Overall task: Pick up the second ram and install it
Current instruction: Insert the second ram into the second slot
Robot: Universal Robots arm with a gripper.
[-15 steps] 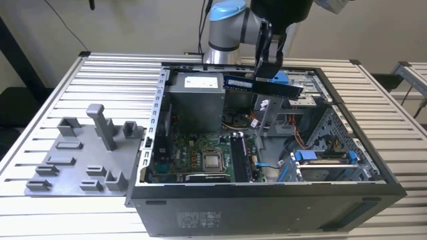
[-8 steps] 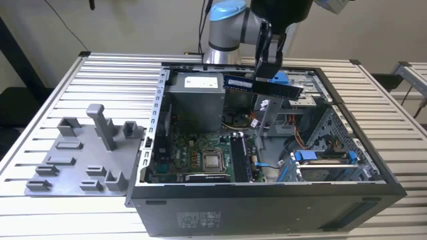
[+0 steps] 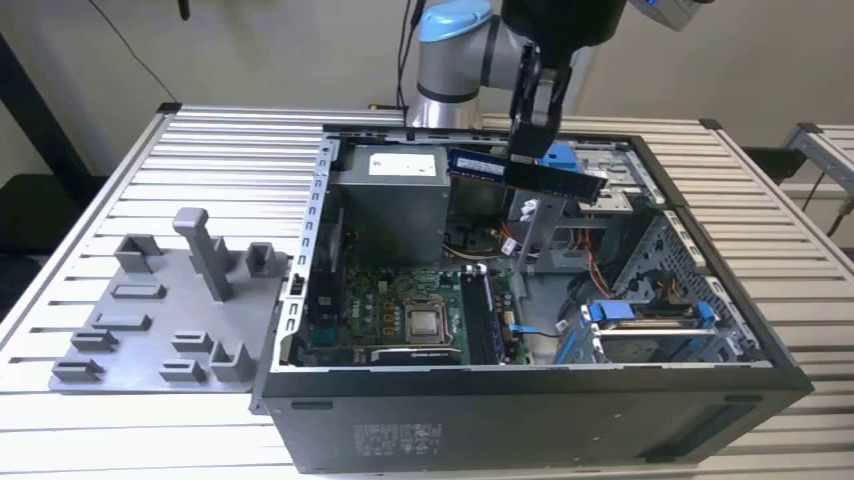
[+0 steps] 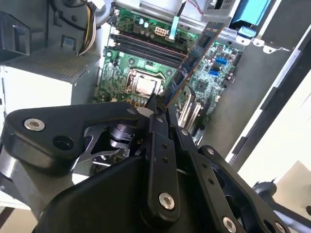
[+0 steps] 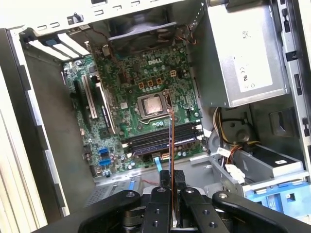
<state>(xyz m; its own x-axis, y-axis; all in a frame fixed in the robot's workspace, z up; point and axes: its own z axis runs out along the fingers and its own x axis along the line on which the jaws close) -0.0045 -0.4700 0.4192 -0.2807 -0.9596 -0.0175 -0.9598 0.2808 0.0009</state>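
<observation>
Slatted metal forms the desk (image 3: 160, 160), and on it an open computer case (image 3: 534, 420) lies on its side, so that its inside faces upward. Just beside the case, at the exterior view's left, a grey plastic holder tray (image 3: 147, 330) lies on the desk with several upright posts and small pockets. Behind the case stands the robot arm (image 3: 454, 50), which reaches over the open case.

The end effector (image 3: 527, 130) points downward above the back part of the case. Its fingers are closed on the second ram (image 3: 534, 172) and pinch the thin board from both flat sides. In the exterior view the stick is in the air, clear of the case parts, and lies almost level, a little lower at the exterior view's right. It is above the space between the grey power supply (image 3: 387, 200) and a blue drive bracket (image 3: 561, 155).

In the second wrist view the second ram (image 4: 194, 56) runs away from the black fingers (image 4: 160, 145) at a slant, over the green motherboard (image 4: 146, 68). In the first wrist view the stick (image 5: 171, 145) is seen by its thin edge, as a narrow line that rises from the end effector (image 5: 172, 187). This line crosses the dark memory slots (image 5: 150, 141) and ends near the processor socket (image 5: 153, 104). The stick does not touch the slots; it hangs well above the board.
</observation>
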